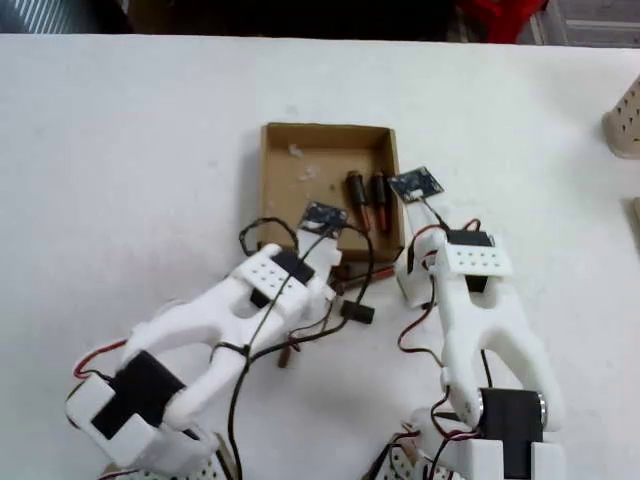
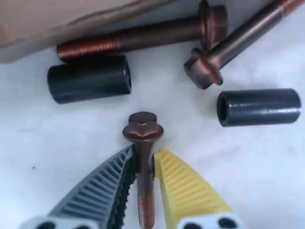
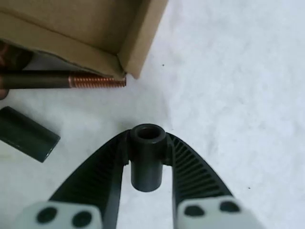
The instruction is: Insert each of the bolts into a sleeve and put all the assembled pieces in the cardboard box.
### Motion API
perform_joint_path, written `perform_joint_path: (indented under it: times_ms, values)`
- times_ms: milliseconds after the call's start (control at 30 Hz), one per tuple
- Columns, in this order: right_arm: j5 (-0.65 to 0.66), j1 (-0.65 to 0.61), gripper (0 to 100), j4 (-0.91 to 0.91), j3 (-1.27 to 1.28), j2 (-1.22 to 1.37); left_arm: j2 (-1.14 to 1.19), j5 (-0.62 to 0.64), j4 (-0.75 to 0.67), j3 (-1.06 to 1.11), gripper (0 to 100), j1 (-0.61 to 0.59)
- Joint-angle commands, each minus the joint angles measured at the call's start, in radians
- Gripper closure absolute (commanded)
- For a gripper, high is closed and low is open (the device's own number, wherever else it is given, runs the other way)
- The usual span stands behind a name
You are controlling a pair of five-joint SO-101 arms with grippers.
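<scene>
A white table [image 1: 120,150] spreads under both arms, with a red object [image 1: 500,15] past its far edge at 1 o'clock and a pale pegged block [image 1: 625,120] at 3 o'clock. The cardboard box [image 1: 275,170] lies mid-table, and two assembled pieces [image 1: 366,200] lie inside toward its 3 o'clock wall. At the box's 6 o'clock the left gripper [image 2: 145,152] is clamped on a bolt [image 2: 143,129], with two loose bolts [image 2: 143,38] and two loose sleeves [image 2: 90,78] lying just beyond it. At the box's 5 o'clock corner the right gripper [image 3: 147,138] squeezes a dark sleeve [image 3: 147,167]
</scene>
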Motion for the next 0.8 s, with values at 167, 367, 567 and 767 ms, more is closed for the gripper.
perform_joint_path:
  times_ms: [167,367,567,767]
  values:
    - [0.017,0.008,98.1,-0.013,-0.008,-0.035,-0.004,-0.038,0.034,-0.071,98,-0.168]
    - [0.017,0.007,98.1,-0.013,-0.006,-0.035,-0.005,-0.046,0.032,-0.104,98,-0.234]
    - [0.017,0.005,98.1,-0.025,0.006,-0.035,-0.005,-0.052,0.003,-0.094,98,-0.236]
    - [0.017,0.007,98.1,-0.028,0.008,-0.035,-0.143,-0.13,-0.011,-0.06,98,-0.344]
